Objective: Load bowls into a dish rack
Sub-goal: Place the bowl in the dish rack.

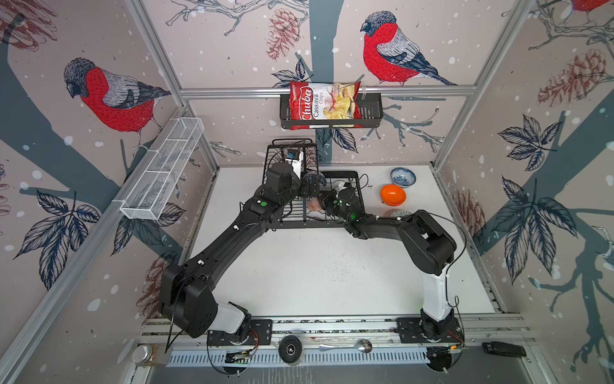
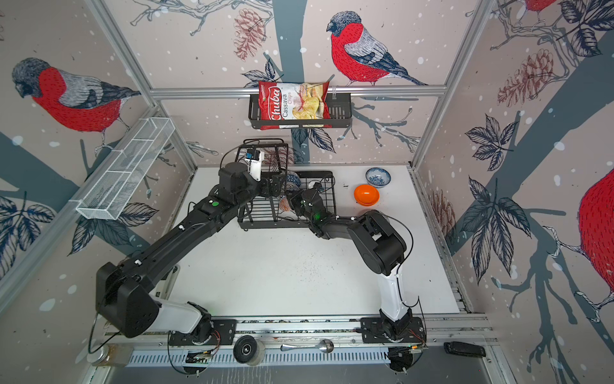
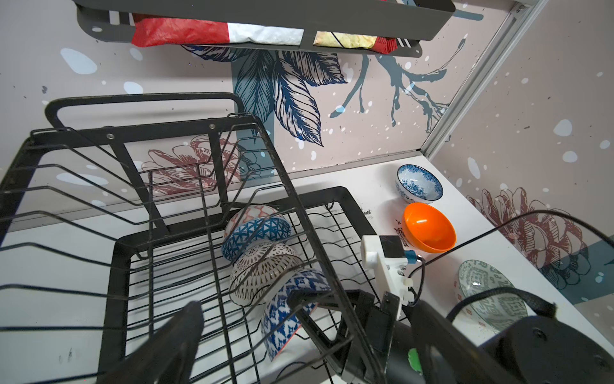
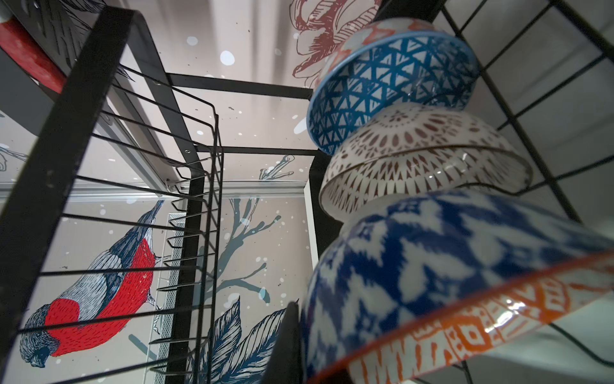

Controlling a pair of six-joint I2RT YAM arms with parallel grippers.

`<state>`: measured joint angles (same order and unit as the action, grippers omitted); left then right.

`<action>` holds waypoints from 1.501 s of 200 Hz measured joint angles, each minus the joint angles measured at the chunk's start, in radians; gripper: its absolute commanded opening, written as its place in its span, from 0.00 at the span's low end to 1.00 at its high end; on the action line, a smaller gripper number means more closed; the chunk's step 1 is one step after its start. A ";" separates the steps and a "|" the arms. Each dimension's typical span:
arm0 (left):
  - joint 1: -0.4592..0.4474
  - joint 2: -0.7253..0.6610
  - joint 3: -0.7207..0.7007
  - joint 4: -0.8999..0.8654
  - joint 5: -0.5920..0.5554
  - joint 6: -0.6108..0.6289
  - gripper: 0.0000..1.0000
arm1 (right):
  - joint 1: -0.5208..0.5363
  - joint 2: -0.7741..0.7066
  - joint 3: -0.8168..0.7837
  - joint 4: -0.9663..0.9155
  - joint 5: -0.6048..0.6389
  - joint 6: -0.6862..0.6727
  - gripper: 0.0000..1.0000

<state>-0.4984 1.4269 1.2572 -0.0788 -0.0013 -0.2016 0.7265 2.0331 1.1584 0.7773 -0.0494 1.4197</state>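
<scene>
Bowls first: three stand on edge in one close row in the lower tier of the black two-tier wire dish rack (image 3: 114, 266), which sits at the back of the white desk (image 1: 315, 266). From the back wall forward we note:
- a blue triangle-patterned bowl (image 3: 257, 234)
- a white bowl with dark lattice marks (image 3: 265, 272)
- a blue-and-white bowl with an orange-patterned inside (image 3: 282, 319)

Right hand (image 3: 309, 307) is pressed together on the rim of that blue-and-white bowl, low inside the rack.

Left hand (image 1: 310, 188) is spread wide and holds nothing. It hovers over the lower tier, just beside the raised upper basket (image 3: 99, 159). We make out both black fingers (image 3: 179, 332) in the left wrist view.

Three bowls sit on the desk to the right of the rack. A white bowl with blue flowers (image 1: 402, 177) is nearest the back wall. A plain glossy orange bowl (image 1: 393, 195) is just in front of it. A grey-green patterned bowl (image 3: 491, 296) is nearer the arm bases, largely hidden by the right arm in both top views.
</scene>
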 measured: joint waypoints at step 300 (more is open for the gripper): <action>0.010 -0.006 0.000 -0.011 -0.001 0.000 0.97 | 0.054 0.101 -0.060 0.241 0.095 0.242 0.01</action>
<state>-0.4881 1.4212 1.2572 -0.0898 -0.0025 -0.2020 0.7803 2.1345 1.0981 1.0187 0.0452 1.6619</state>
